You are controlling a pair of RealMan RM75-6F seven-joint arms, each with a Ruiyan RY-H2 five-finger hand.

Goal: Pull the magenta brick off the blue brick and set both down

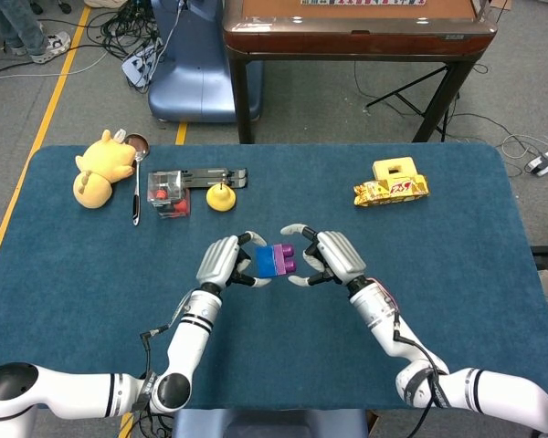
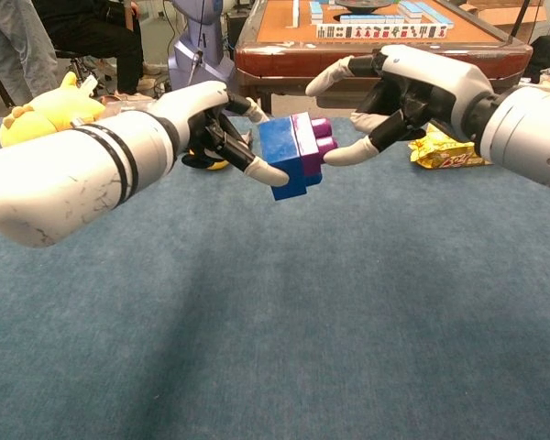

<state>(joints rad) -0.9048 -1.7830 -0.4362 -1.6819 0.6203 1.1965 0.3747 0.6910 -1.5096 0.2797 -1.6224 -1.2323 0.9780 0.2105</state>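
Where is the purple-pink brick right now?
In the head view the magenta brick is mid-table, above the cloth, stuck to the blue brick that the left hand holds. The right hand reaches around it from the other side.

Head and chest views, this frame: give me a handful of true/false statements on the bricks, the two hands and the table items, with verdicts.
1. The left hand holds the blue brick above the table. True.
2. The magenta brick is already separated and lying on the cloth. False: it is still joined to the blue brick, held in the air.
3. The right hand has its fingers spread around the magenta brick's side; a firm grip cannot be confirmed. True.
4. The yellow plush toy sits near the table's right edge. False: it lies at the far left, beside the spoon.
5. The yellow snack packet is in the right hand. False: it lies on the table, far right.
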